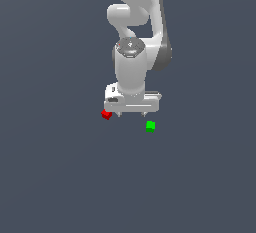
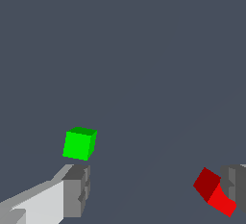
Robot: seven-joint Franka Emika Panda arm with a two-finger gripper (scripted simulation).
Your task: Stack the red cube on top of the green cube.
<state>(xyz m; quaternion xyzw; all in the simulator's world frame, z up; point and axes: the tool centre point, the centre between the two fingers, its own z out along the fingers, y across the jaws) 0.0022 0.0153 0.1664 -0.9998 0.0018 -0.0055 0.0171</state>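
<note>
currently, going from the exterior view's left, the red cube (image 1: 106, 114) sits turned at an angle on the dark tabletop (image 1: 55, 177), just at one fingertip (image 2: 236, 182) of the white franka gripper (image 1: 131, 113). its jaws are spread wide and hold nothing. toward the right, the green cube (image 1: 150, 126) rests near the other fingertip, apart from the red cube.
</note>
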